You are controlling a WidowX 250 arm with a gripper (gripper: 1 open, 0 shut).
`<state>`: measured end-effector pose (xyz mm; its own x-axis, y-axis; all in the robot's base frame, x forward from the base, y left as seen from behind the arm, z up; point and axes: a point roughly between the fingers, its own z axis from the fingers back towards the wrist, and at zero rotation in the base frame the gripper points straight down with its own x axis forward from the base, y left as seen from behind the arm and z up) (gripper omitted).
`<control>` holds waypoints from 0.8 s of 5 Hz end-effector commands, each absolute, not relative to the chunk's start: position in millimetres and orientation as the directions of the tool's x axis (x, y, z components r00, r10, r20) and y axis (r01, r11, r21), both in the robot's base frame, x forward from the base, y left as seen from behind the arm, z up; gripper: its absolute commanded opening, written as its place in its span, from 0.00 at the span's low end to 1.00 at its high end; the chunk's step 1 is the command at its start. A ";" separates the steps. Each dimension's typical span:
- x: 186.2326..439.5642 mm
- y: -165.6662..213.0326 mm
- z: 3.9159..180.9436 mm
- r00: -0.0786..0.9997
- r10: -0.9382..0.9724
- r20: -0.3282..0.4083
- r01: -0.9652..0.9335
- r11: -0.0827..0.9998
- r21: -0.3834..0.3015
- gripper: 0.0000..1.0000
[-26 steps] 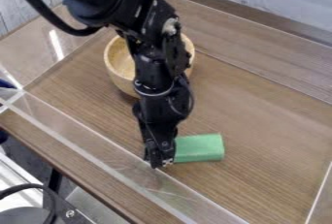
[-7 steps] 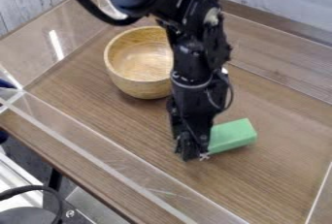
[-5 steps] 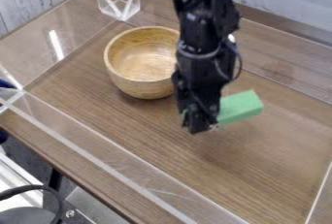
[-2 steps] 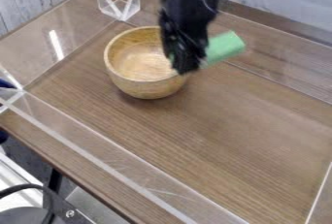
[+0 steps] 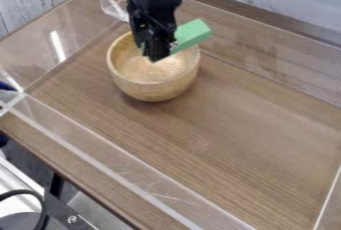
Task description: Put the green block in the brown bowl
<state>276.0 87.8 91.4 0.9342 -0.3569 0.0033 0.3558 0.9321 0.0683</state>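
Now | green block (image 5: 194, 32) tilted, long axis diagonal | above brown bowl (image 5: 184, 79)

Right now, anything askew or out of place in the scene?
Only the grip: the green block is pinched at one end by the shut gripper, sticking out sideways and tilted above the brown bowl. The bowl sits upright, nothing spilled or damaged.
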 end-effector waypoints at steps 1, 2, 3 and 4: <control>288.8 99.8 100.3 0.938 -0.343 0.049 0.336 0.935 0.111 0.00; 290.7 103.2 92.9 0.940 -0.339 0.042 0.333 0.937 0.106 0.00; 292.4 105.1 86.4 0.941 -0.338 0.034 0.333 0.937 0.102 0.00; 293.5 106.6 80.9 0.941 -0.338 0.027 0.334 0.938 0.098 0.00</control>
<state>282.6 99.1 63.6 0.9389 -0.3434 -0.0243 0.3442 0.9376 0.0504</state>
